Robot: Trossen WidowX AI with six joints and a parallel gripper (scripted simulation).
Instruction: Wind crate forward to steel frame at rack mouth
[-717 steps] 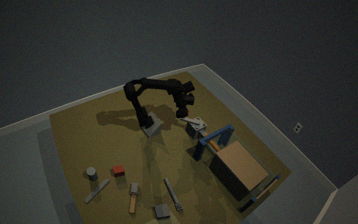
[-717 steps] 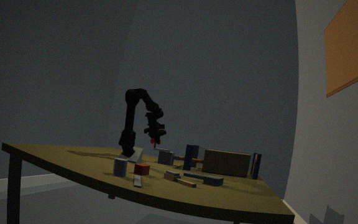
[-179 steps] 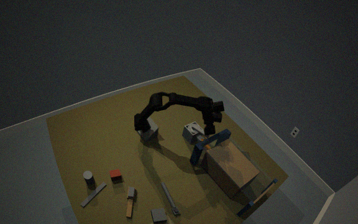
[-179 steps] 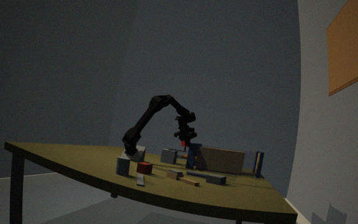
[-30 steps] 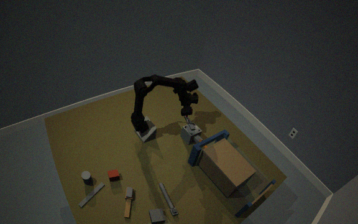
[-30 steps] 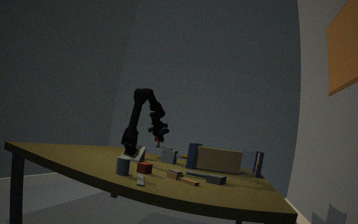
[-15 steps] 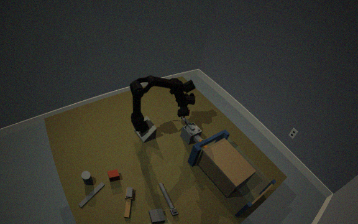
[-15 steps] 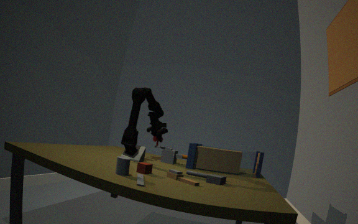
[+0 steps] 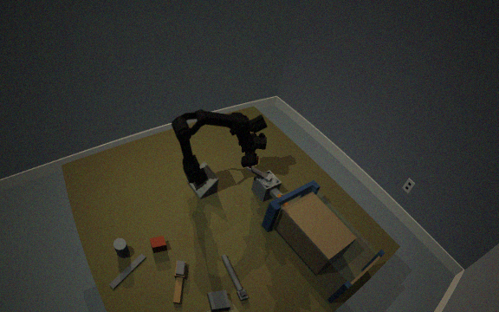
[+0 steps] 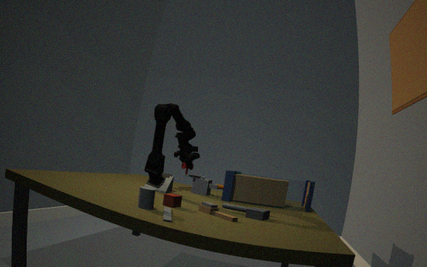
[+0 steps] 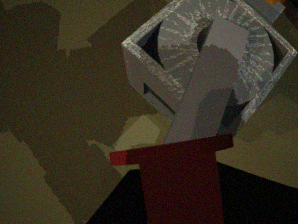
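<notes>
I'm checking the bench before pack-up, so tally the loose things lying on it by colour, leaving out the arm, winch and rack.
Red: 1, the block
Wood and grey: 1, the mallet-like tool
Grey: 4, the cylinder, flat bar, long-handled tool, block-shaped piece
Total: 6

Dim light leaves the blue-grey walls [image 9: 145, 56] [image 10: 254, 93] murky, with a pale baseboard [image 9: 115, 140] along their foot and a white outlet [image 9: 409, 185] on one of them. The desk [image 9: 145, 195] [image 10: 87, 185], olive-topped on dark legs [image 10: 20, 226], stands on a bluish-grey floor [image 9: 24, 217] [image 10: 69, 241]. An orange panel [image 10: 421, 55] shows high against a paler grey wall [image 10: 384, 167].
</notes>
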